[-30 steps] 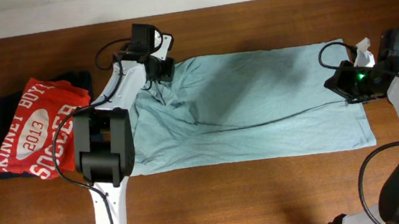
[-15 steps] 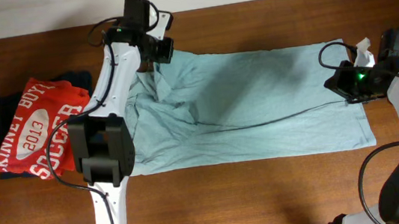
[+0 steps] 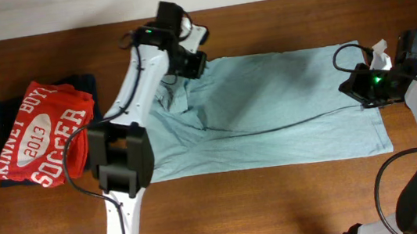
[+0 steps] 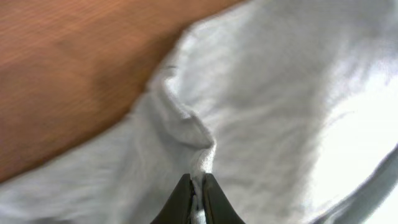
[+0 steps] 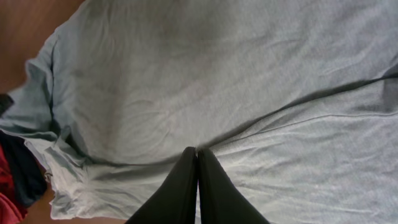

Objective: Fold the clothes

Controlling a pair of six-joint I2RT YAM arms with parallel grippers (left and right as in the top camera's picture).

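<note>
The clothes (image 3: 285,100), a pale grey-blue t-shirt, lie spread across the middle of the wooden table (image 3: 281,203). My left gripper (image 3: 193,63) is at the shirt's far left part and is shut on a pinch of its fabric; the left wrist view shows cloth (image 4: 280,93) squeezed between the left gripper's (image 4: 198,180) fingers. My right gripper (image 3: 354,94) is at the shirt's right edge. Its jaws are shut, and a long crease in the shirt (image 5: 186,74) runs out from the right gripper's (image 5: 198,151) tips.
A red t-shirt with white lettering (image 3: 37,136) lies on a black garment (image 3: 79,83) at the table's left end. A small white object (image 3: 380,46) sits at the far right by the right arm. The far table edge runs just behind the left gripper.
My left gripper has moved right along the far edge, dragging the shirt's left part with it and bunching it. The right arm has not moved.
</note>
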